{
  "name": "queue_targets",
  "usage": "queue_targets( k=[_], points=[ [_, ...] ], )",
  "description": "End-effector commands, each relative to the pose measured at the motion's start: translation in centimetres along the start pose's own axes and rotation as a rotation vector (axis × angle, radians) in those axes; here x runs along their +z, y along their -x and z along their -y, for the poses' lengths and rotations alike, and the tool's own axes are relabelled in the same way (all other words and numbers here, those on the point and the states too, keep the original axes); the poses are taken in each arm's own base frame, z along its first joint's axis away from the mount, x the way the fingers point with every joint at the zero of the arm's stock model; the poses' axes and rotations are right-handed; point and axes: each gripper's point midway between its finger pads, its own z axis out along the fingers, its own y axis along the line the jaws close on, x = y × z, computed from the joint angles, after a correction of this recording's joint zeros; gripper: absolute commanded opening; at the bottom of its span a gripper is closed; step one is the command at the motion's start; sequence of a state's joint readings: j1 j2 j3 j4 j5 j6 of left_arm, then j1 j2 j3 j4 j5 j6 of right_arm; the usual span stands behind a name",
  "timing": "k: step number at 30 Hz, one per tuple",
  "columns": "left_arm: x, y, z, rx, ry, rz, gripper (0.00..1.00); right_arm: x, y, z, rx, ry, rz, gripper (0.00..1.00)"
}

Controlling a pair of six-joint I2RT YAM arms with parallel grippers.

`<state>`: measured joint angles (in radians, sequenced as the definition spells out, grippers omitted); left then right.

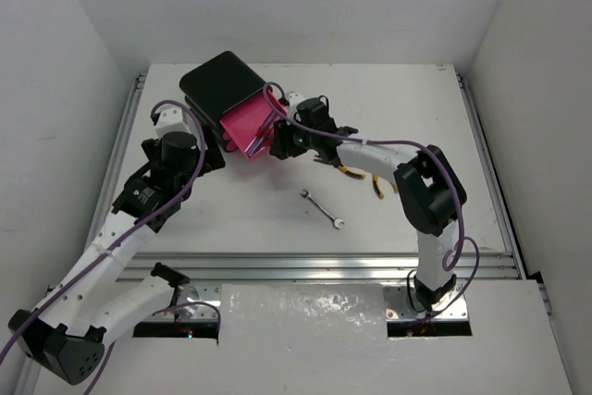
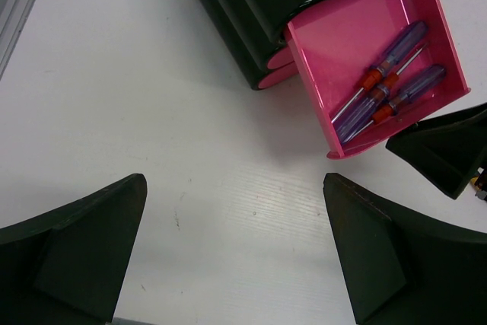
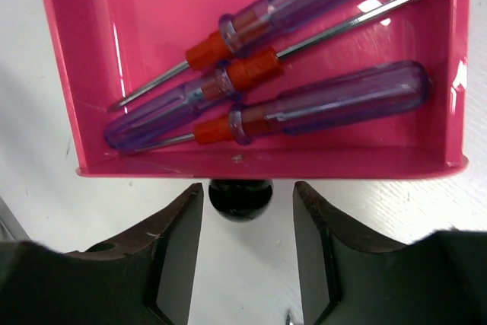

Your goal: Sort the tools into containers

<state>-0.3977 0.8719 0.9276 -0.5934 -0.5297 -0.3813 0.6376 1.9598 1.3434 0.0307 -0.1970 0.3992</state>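
The black box [image 1: 220, 83] stands at the back left with its top pink drawer [image 1: 236, 125] pulled out. Three red-and-blue screwdrivers [image 3: 266, 100] lie in the drawer [image 3: 91, 74]; they also show in the left wrist view [image 2: 388, 81]. My right gripper [image 3: 247, 207] is partly open and closing, with the drawer's black knob [image 3: 240, 197] between its fingers, untouched. My left gripper [image 2: 234, 188] is open and empty over bare table, left of the drawer [image 2: 335, 43]. One silver wrench [image 1: 323, 209] lies mid-table. Yellow-and-black pliers [image 1: 353, 172] lie partly under the right arm.
The two lower drawers [image 2: 278, 66] are shut. The right gripper's finger [image 2: 441, 150] shows at the drawer's front corner in the left wrist view. White walls enclose the table on three sides, and a metal rail [image 1: 324, 265] runs along the near edge.
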Motion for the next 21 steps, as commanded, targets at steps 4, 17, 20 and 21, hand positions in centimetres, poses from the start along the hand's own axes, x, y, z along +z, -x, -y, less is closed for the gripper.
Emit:
queue_targets(
  k=[4,17,20,21],
  points=[
    [0.2,1.0,0.4,-0.017,-0.019,0.033,1.00,0.8,3.8,-1.4,-0.043,0.047,0.106,0.43],
    [0.2,1.1,0.4,-0.016,-0.022,0.036,1.00,-1.5,5.8,-3.8,-0.046,0.080,0.165,0.16],
    [0.2,1.0,0.4,-0.015,-0.021,0.035,1.00,-2.4,7.0,-4.4,-0.042,0.085,0.191,0.15],
    [0.2,1.0,0.4,-0.016,-0.020,0.035,1.00,-2.5,7.1,-4.6,-0.041,0.089,0.192,0.15]
  ],
)
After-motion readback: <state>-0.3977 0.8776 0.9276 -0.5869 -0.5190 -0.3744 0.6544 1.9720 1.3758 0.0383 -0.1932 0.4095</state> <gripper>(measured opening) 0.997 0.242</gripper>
